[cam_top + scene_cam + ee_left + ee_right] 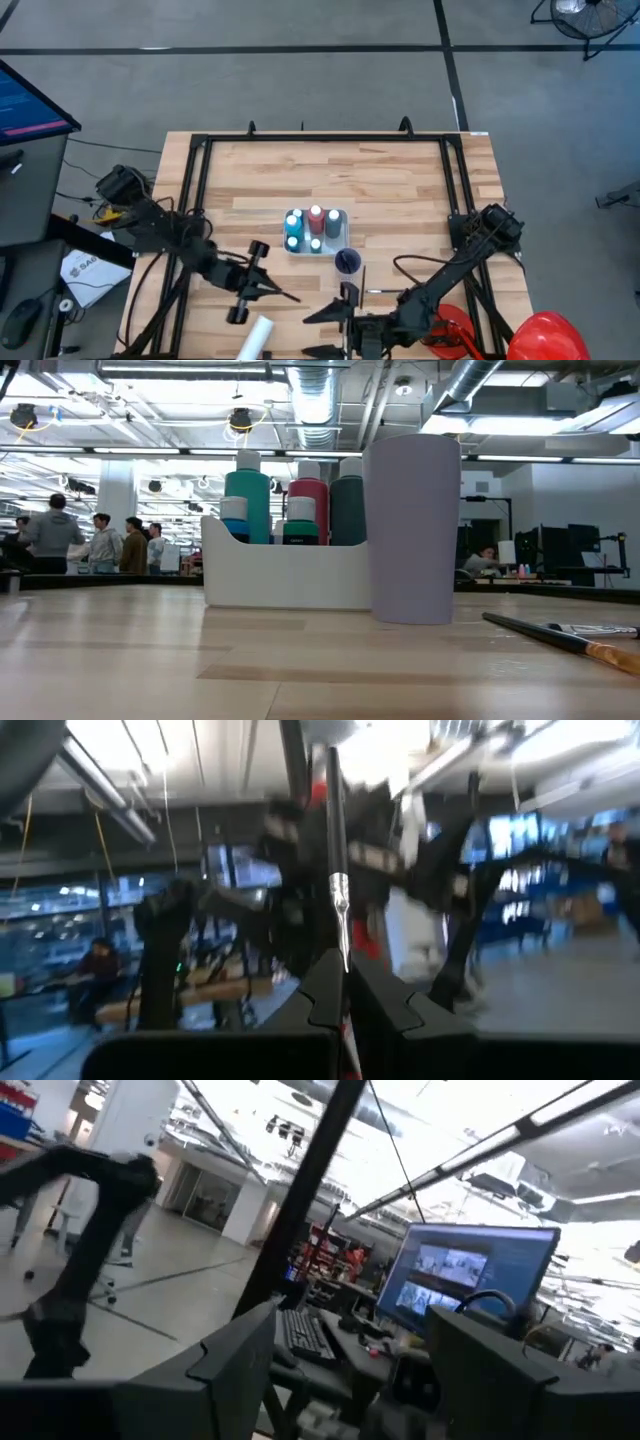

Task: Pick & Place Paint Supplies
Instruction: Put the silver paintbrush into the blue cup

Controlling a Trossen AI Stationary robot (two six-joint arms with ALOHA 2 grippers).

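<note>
**Brush clamped in left claw; bottles sit racked mid-counter**

No brand or label text can be read on any bottle; a screen (460, 1285) shows in the right wrist view, its writing too small to make out.

The left claw (268, 290) is clamped on a thin dark-handled brush (337, 850) with a silver ferrule, held above the near part of the counter (390, 180). The right claw (345, 325) hovers at the near edge with its fingers apart, holding nothing.

A white caddy (285, 575) at the counter's middle holds teal, red and dark green bottles (250, 500). A pale lilac cup (412, 530) stands just beside it. Another brush (560, 638) lies flat on the pale butcher-block wood.

Beyond: exposed ducts, strip lights, people standing (100, 540).
</note>
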